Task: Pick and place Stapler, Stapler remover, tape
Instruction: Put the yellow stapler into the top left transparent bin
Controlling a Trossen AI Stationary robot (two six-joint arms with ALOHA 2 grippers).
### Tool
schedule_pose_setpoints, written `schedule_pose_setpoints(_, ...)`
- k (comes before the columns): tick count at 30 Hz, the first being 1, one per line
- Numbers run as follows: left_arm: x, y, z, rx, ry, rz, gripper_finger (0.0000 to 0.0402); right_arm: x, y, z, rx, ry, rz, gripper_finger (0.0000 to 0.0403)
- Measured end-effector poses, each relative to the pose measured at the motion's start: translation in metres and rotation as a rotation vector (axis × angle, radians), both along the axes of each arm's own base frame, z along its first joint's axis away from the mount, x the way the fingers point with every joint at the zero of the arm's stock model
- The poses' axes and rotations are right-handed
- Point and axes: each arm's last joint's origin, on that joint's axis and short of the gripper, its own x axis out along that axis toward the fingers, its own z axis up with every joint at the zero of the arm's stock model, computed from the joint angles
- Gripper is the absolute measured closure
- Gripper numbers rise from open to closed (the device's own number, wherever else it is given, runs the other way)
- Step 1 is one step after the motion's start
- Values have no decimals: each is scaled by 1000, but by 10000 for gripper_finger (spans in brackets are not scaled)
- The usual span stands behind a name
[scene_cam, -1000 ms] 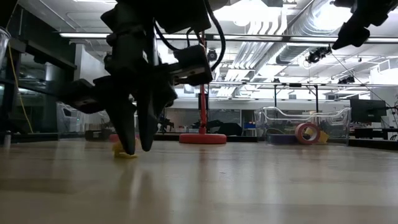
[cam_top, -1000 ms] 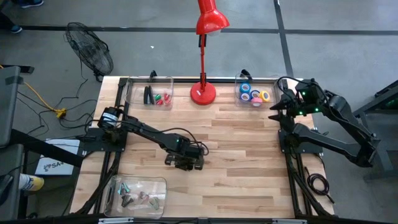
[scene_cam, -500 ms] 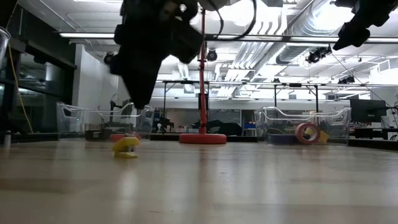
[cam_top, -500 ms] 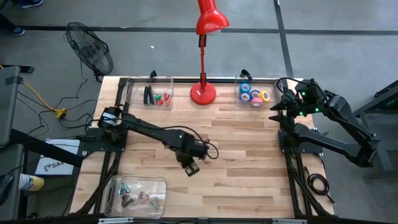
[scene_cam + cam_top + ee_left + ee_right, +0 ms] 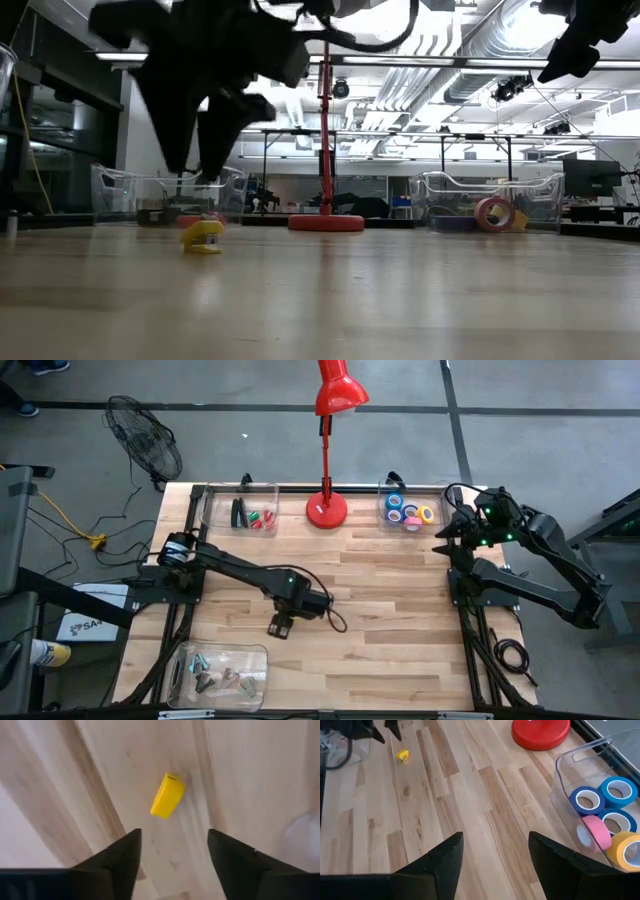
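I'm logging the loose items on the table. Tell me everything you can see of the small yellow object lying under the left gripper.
The small yellow object is a stubby oblong piece, bright yellow all over, plastic by its look. It lies alone on the bare wooden table, near the middle and toward the left side. From table height it looks like two flat halves joined at one end. Nothing touches it: the left gripper is above it, fingers spread apart and empty.

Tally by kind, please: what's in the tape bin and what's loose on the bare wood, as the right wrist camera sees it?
Tape rolls: 5
Yellow staple remover: 1
Total: 6
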Motion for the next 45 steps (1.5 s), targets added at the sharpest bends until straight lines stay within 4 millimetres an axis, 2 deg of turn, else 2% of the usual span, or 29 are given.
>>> schedule_pose_setpoints(4, -6, 3, -18, 46, 28, -124, 155, 0, 0, 0, 5, 0, -5, 187)
schedule_pose_setpoints(8, -12, 6, -37, 92, 23, -136, 152, 0, 0, 0, 21, -3, -20, 187)
schedule_pose_setpoints(11, -13, 6, -44, 98, 4, -157, 151, 0, 0, 0, 20, -3, -20, 187)
schedule_pose_setpoints(21, -4, 2, -51, 25, -99, -300, 151, 0, -1, 0, 11, 12, -58, 187)
schedule_pose_setpoints(30, 3, 0, -58, 18, -132, -340, 152, 0, -1, 0, 37, 8, -83, 187)
schedule_pose_setpoints(35, 3, 0, -60, 19, -125, -340, 175, -1, -1, -1, 42, 13, -83, 187)
schedule_pose_setpoints(45, 2, 0, -61, 20, -114, -341, 266, -1, -1, -1, 43, 14, -83, 187)
